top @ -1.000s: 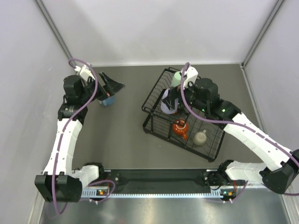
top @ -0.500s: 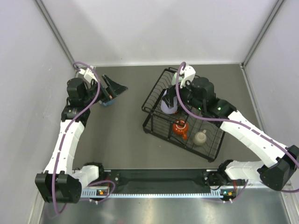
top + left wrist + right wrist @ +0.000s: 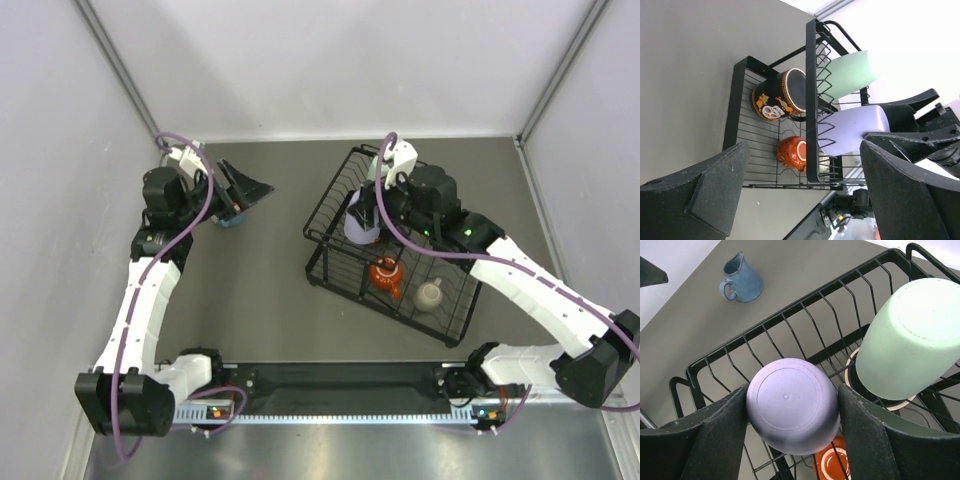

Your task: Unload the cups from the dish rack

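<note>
The black wire dish rack (image 3: 318, 262) stands right of centre. My right gripper (image 3: 364, 222) is shut on the lavender tumbler (image 3: 792, 405), which stands bottom-up on the rack's upper tier; both fingers (image 3: 715, 435) press its sides. The mint-green tumbler (image 3: 907, 337) stands bottom-up beside it. The red and black patterned mug (image 3: 780, 95), the orange cup (image 3: 386, 274) and the beige mug (image 3: 430, 295) sit on the lower tier. The blue mug (image 3: 741, 284) stands on the table left of the rack. My left gripper (image 3: 245, 190) is open and empty high above it.
Grey walls close the table at the left, far and right sides. The arm bases and a black rail (image 3: 340, 385) run along the near edge. Bare grey table (image 3: 250, 290) lies between the blue mug and the rack.
My right gripper has settled around the lavender tumbler and closed on its sides. My left gripper has shifted a little to the right.
</note>
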Robot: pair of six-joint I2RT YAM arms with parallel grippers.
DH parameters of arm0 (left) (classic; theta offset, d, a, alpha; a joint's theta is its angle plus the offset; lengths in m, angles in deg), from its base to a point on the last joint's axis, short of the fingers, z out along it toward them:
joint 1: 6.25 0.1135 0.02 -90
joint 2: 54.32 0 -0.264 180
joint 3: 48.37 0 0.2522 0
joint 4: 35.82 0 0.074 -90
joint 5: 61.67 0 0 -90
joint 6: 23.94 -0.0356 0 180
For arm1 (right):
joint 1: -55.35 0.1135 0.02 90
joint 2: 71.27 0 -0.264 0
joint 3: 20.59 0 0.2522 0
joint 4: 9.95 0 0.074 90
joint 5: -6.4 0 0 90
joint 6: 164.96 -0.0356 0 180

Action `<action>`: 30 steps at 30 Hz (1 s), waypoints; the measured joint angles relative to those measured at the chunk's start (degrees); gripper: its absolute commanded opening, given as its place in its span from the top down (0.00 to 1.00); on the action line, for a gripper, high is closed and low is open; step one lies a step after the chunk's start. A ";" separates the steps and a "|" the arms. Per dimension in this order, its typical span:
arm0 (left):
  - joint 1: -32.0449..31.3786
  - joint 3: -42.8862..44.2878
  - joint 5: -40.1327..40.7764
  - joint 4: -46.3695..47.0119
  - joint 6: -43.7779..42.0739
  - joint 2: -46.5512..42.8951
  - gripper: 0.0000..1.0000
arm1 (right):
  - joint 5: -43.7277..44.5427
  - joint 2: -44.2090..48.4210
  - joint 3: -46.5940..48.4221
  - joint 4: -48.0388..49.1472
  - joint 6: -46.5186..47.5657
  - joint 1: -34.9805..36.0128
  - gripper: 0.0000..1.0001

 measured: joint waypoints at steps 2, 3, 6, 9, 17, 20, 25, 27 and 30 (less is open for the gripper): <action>0.00 0.00 -0.42 0.37 0.85 0.00 0.03 | 0.00 0.00 0.02 0.00 -0.24 0.00 0.86; 0.00 0.00 -0.63 0.72 1.53 -0.04 0.03 | -0.02 0.00 0.04 0.00 -0.48 0.00 0.94; 0.00 -0.02 -1.25 2.21 3.39 -0.44 0.04 | -0.55 0.02 0.33 -0.13 -1.20 0.00 1.00; 0.00 -0.02 -2.10 3.45 4.94 -1.29 0.04 | -1.60 0.09 1.62 -0.28 -2.54 0.02 1.00; 0.00 -1.07 -6.64 13.09 14.75 -1.75 0.06 | -1.77 0.70 7.19 2.23 -6.21 0.04 1.00; 0.00 -2.45 -8.02 19.50 20.83 -1.84 0.06 | -0.57 1.60 7.43 5.79 -8.46 0.07 1.00; 0.00 -6.29 -8.48 32.81 32.33 -1.92 0.07 | 0.85 2.23 7.34 15.41 -13.99 0.11 1.00; 0.00 -7.56 -8.35 37.73 36.57 -1.92 0.07 | 0.87 2.23 6.34 20.63 -16.68 0.11 1.00; -0.02 -8.83 -7.93 45.13 42.03 -1.92 0.08 | 0.35 1.88 4.44 28.13 -21.03 0.11 1.00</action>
